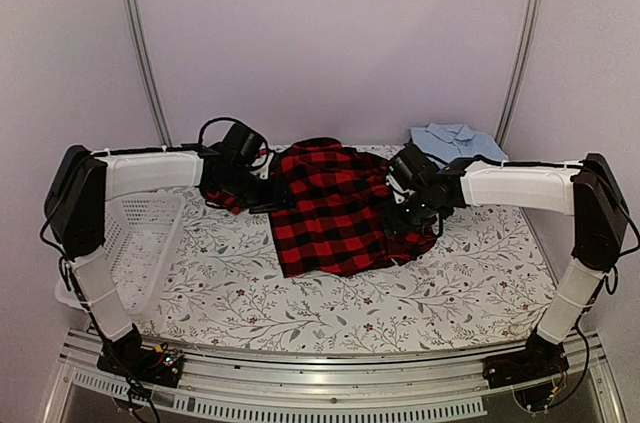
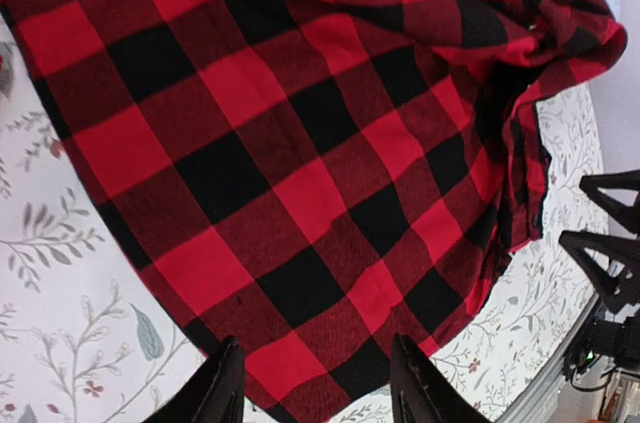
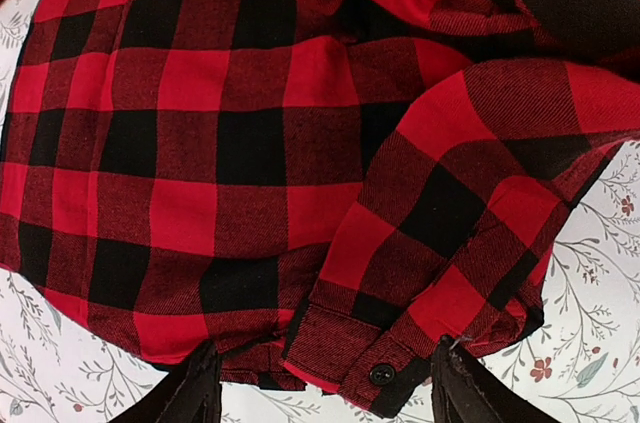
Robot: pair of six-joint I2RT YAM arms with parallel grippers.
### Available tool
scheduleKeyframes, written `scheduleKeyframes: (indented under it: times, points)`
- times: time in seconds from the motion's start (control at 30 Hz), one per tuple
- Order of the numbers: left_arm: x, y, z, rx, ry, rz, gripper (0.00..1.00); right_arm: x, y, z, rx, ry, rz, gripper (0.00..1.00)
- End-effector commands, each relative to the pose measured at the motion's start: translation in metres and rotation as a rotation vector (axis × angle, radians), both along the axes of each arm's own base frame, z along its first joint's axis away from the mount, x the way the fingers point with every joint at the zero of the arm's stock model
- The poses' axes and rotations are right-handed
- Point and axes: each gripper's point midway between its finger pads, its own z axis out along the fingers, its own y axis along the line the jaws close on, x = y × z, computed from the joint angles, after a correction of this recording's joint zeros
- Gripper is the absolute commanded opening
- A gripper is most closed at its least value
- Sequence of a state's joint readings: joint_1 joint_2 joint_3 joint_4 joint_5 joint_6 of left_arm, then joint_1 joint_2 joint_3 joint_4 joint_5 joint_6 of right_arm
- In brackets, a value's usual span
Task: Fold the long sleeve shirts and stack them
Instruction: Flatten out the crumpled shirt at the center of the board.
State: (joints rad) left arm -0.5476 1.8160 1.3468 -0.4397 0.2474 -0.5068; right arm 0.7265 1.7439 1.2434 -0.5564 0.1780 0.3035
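The red-and-black check shirt (image 1: 330,208) lies mid-worktop (image 1: 470,273) with a sleeve turned in, only partly folded as I judge it. 1 light blue shirt (image 1: 455,141) sits folded at the far right, so stacking remains. The left fingers (image 2: 220,388) and right fingers (image 3: 190,398) are spread over its opposite edges, gripping nothing. Both arms reach inward, forearms level.

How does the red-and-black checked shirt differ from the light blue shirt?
The checked shirt is red and black; the light blue shirt is plain. The checked shirt lies loosely in the middle; the blue one sits neatly folded at the far right. Both rest on the floral tablecloth.
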Motion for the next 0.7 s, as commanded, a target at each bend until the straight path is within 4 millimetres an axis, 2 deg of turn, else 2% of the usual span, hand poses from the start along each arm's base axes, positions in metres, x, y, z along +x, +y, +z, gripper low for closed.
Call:
scheduleKeyframes:
  times: [0.0,0.13,0.3,0.4,0.53,0.67]
  points:
    - [-0.028,-0.048,-0.015,-0.105,0.026,-0.072,0.49,0.006,0.003,-0.005,0.047,-0.012,-0.038,0.70]
    - [-0.044,-0.069,-0.046,-0.092,0.088,-0.108,0.46,0.008,0.002,-0.013,0.034,-0.015,-0.050,0.70]
    - [-0.070,-0.070,-0.081,-0.049,0.163,-0.122,0.46,0.013,0.002,-0.016,0.024,-0.029,-0.059,0.70]
    - [-0.088,-0.060,-0.100,-0.014,0.207,-0.127,0.47,0.014,0.002,-0.018,0.023,-0.033,-0.061,0.70]
    - [-0.112,-0.038,-0.116,0.015,0.253,-0.109,0.47,0.014,-0.001,-0.020,0.027,-0.032,-0.066,0.70]
    - [-0.141,-0.009,-0.132,0.056,0.314,-0.077,0.47,0.015,-0.006,-0.025,0.027,-0.027,-0.079,0.71]
